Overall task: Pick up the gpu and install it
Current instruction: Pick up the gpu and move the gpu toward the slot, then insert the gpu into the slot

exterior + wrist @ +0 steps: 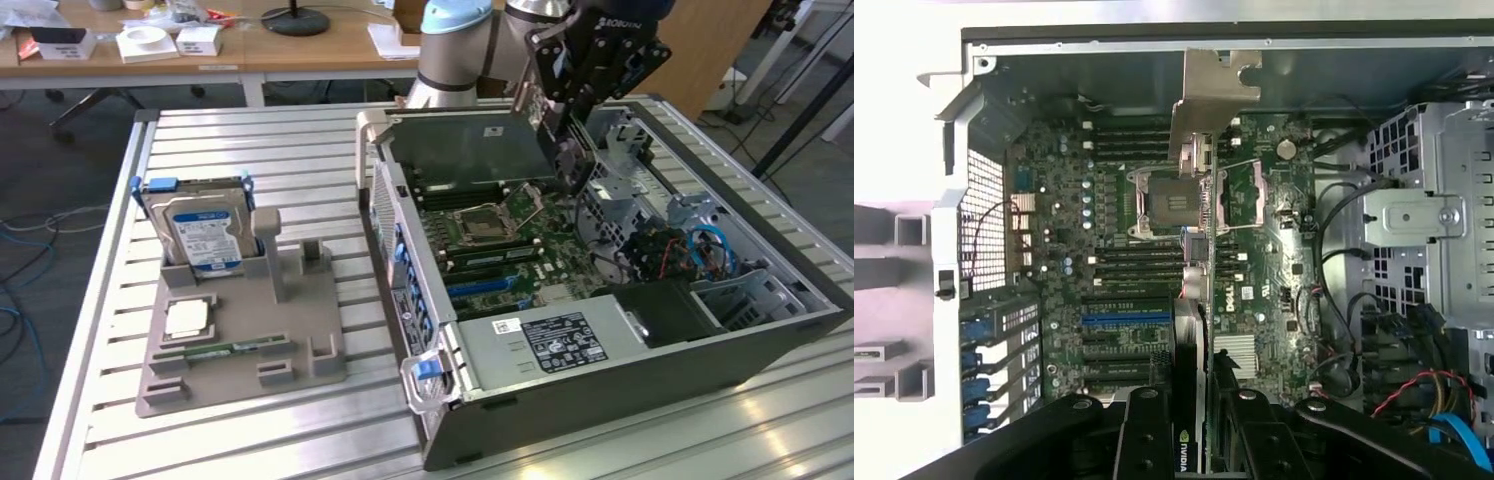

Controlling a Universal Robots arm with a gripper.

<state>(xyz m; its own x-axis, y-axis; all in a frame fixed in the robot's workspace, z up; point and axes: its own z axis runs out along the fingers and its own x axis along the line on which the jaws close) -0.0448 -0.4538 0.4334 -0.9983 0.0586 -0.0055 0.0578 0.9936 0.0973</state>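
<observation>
– Above the open case (pixel 641 400), clear of the board (pixel 1274 200): spotted gpu (pixel 467 150) hanging on edge, dark face turned toward the exterior view. Not seated in any slot.

– Confirm hold?

– Confirmed. Noted gripper (pixel 1197 445) partway closed, clamping gpu at one end between both fingers. Seen edge-on from the wrist, with silver bracket (pixel 1212 95) at the end away from the fingers. No other support under it.

– Lined up with the slots (pixel 1119 345)?

– Cannot tell. From the wrist, appears to run past the socket (pixel 1154 200) rather than over the slots. Hard to judge height above the board.

– Worries?

– Several, all guesses:
  - Gripped at one end only, so likely to droop or pivot if nudged. Would then meet the slot crooked and seat halfway.
  - Lowering off-line could press the card's edge onto the socket or nearby parts and damage them.
  - Could catch the bracket on a case wall before the connector reaches a slot, levering gpu in the fingers.
  - Might snag black cables (pixel 1329 240) beside the board if swung that way.
  - Pressing down while tilted risks slipping the grip or flexing the board.

– Anything else nearby?

– Drive (pixel 207 235) upright in grey holder (pixel 240 385), well apart on the exterior view's left, outside the case. No concern from there.
</observation>
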